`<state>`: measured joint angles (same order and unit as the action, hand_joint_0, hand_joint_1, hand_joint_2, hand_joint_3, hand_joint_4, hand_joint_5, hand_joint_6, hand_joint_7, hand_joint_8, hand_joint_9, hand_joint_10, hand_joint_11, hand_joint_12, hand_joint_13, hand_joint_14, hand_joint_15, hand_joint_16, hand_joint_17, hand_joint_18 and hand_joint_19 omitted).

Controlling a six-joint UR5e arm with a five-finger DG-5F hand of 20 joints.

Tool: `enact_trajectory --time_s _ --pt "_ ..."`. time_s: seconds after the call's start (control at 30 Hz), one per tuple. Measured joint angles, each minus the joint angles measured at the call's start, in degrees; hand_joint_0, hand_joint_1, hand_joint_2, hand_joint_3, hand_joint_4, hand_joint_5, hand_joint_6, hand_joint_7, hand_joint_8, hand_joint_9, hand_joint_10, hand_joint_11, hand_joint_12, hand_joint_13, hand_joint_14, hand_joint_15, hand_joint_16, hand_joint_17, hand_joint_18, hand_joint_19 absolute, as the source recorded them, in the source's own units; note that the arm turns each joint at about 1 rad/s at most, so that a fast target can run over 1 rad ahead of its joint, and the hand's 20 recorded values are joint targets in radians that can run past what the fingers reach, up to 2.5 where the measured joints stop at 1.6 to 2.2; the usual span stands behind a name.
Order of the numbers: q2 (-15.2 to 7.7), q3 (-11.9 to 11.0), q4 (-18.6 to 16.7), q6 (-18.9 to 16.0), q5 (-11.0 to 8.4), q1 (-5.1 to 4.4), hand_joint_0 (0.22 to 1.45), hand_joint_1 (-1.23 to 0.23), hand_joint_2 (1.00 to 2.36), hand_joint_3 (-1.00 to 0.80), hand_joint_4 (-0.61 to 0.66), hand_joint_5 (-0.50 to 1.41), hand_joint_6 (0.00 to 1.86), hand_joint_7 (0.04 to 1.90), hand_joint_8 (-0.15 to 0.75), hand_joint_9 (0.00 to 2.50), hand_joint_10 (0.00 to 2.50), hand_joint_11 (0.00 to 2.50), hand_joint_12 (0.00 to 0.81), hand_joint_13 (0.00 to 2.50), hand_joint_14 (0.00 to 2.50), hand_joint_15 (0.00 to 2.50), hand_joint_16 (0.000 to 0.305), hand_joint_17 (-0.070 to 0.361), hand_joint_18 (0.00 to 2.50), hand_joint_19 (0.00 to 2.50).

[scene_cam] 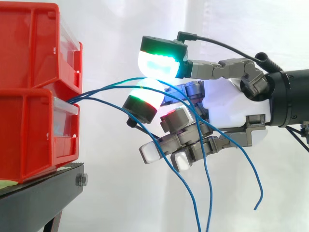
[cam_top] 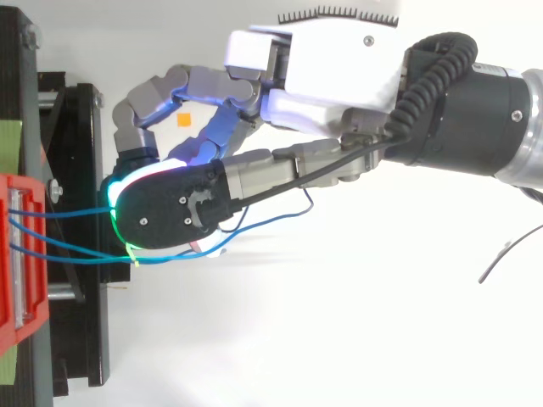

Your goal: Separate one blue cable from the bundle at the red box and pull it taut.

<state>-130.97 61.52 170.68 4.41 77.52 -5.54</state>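
Plainly, in the side view the hand [scene_cam: 227, 104] reaches in from 3 o'clock toward the two stacked red bins [scene_cam: 29, 130] at 9 o'clock, which sit on a black stand [scene_cam: 38, 193]. Its two upper fingertips [scene_cam: 161, 60] (one glowing green and cyan, the other green and red) are pressed together on the topmost blue cable [scene_cam: 120, 83], pinching it. The lower fingers curl inward beneath them.

That cable leaves the gap between the bins and rises in a shallow arc toward 2 o'clock until it meets the pads, just beside the bins. It is not quite straight.

The other blue cables [scene_cam: 210, 198] start from the same gap, pass among the curled fingers, and droop toward 6 o'clock. One loose end hangs at about 5 o'clock.

From above, the hand [cam_top: 339, 76] comes in from 3 o'clock, and its dark fingertip covers the cables near the stand's edge.
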Motion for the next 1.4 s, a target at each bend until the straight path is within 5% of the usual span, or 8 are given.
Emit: enact_trajectory --time_s 0.8,0.93,0.97,1.1,1.3,1.33,1.37,1.4 --pt "0.0 0.0 0.1 0.0 0.00 0.00 0.66 -0.73 1.02 -0.14 -0.11 -0.19 0.91 1.21 0.314 1.13 0.03 1.19 0.375 0.72 0.02 0.54 0.045 0.101 0.78 0.74" --pt "0.0 0.0 0.2 0.0 0.00 0.00 0.67 -0.73 1.02 -0.18 -0.09 -0.20 0.91 1.14 0.315 0.92 0.01 1.60 0.370 0.79 0.02 0.62 0.044 0.099 0.78 0.69" --pt "0.0 0.0 0.2 -0.1 0.00 0.00 0.67 -0.72 1.02 -0.18 -0.09 -0.20 0.91 1.13 0.329 0.86 0.09 1.79 0.379 0.85 0.02 0.73 0.043 0.097 0.76 0.69" --pt "0.0 0.0 0.2 -0.1 0.00 0.00 0.66 -0.73 1.02 -0.17 -0.09 -0.20 0.91 1.12 0.363 0.56 0.95 1.58 0.372 0.90 0.02 0.96 0.043 0.097 0.73 0.71" --pt "0.0 0.0 0.2 -0.1 0.03 0.00 0.66 -0.74 1.02 -0.17 -0.12 -0.20 0.91 1.13 0.361 0.46 1.22 1.48 0.373 0.83 0.02 0.99 0.043 0.097 0.72 0.71" --pt "0.0 0.0 0.2 -0.1 0.05 0.02 0.66 -0.74 1.02 -0.16 -0.12 -0.19 0.92 1.09 0.366 0.46 1.09 1.43 0.375 0.74 0.02 0.88 0.042 0.096 0.72 0.68" --pt "0.0 0.0 0.1 -0.1 0.07 0.06 0.66 -0.75 1.02 -0.16 -0.13 -0.19 0.91 1.10 0.364 0.54 0.33 1.53 0.370 0.60 0.02 0.62 0.040 0.091 0.65 0.61" --pt "0.0 0.0 0.1 -0.1 0.10 0.09 0.66 -0.75 1.02 -0.15 -0.13 -0.19 0.90 1.15 0.364 0.55 0.01 1.37 0.358 0.51 0.02 0.47 0.040 0.089 0.62 0.56"
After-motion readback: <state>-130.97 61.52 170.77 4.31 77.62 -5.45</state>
